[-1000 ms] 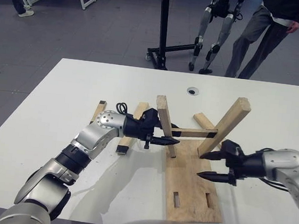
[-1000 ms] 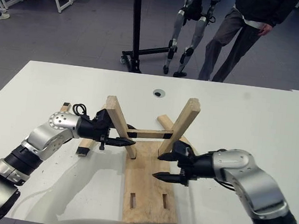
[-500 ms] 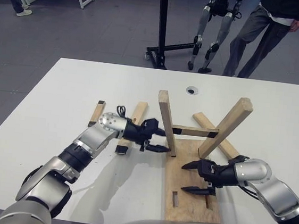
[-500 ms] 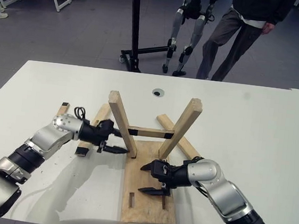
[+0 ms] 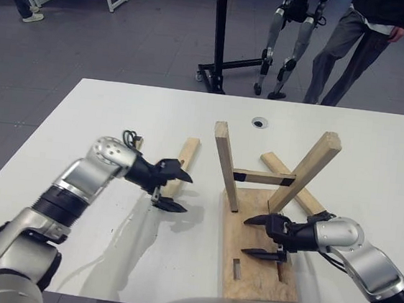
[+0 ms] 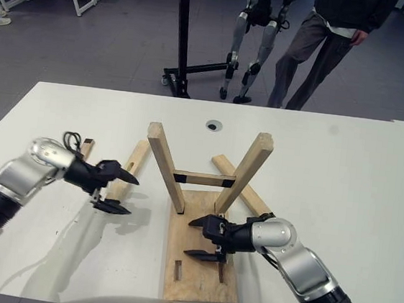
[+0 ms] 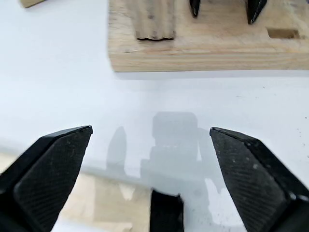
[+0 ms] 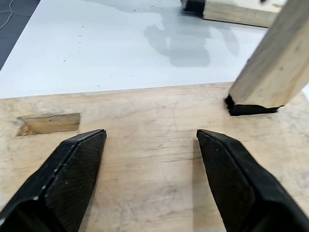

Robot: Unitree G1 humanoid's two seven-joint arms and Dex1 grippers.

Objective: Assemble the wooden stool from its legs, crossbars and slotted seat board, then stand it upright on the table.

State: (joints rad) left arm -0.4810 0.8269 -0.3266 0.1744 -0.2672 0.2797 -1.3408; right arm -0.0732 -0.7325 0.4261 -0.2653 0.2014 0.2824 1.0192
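- Bright, even light from overhead falls on the glossy white table point(image 5: 120, 107), with no harsh glare.
- Its sheen carries faint grey reflections beside the pale wooden slotted seat board point(image 5: 258, 273).
- The upright wooden legs point(image 5: 227, 165) cast only soft, weak shadows.
- The dark grey floor point(image 5: 127, 42) behind looks dimmer.

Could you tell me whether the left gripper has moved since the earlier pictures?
Yes: the left gripper drew back to the robot's left, away from the upright leg.
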